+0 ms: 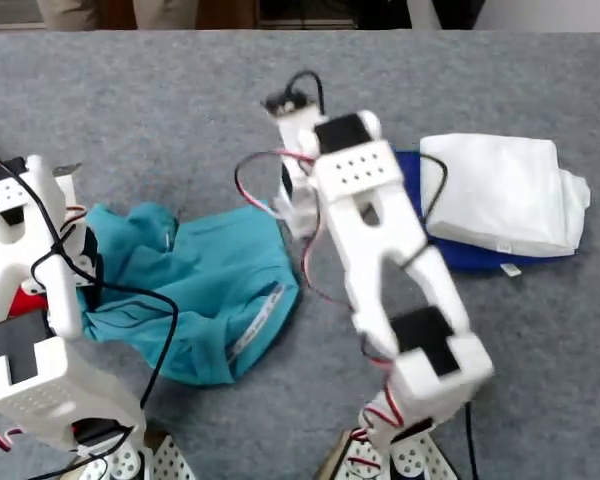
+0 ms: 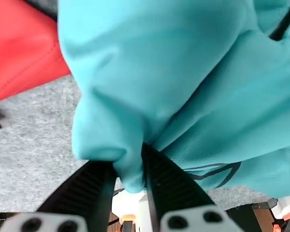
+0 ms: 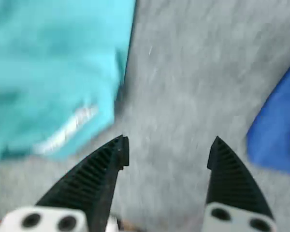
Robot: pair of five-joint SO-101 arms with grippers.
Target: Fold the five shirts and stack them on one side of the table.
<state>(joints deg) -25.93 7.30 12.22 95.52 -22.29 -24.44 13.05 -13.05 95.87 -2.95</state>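
Folded white shirt point(image 1: 500, 190) atop folded blue shirt point(image 1: 470, 255), right side of table point(image 1: 130, 100); I count two done. Crumpled teal shirt point(image 1: 205, 290), centre-left, unfolded: left gripper point(image 2: 128, 174), jaws pinching its fold. Right gripper point(image 3: 166, 154), jaws spread. Red cloth point(image 2: 19, 53) pending.

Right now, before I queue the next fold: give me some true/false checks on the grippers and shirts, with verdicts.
1. The left gripper is shut on the teal shirt. True.
2. The right gripper holds the blue shirt. False: it is open over bare table, between the teal shirt and the blue shirt, gripping nothing.
3. The white shirt lies folded on top of the blue shirt. True.
4. The teal shirt sits folded on the stack. False: it lies crumpled on the table, apart from the stack.
5. A red shirt lies next to the teal shirt. True.
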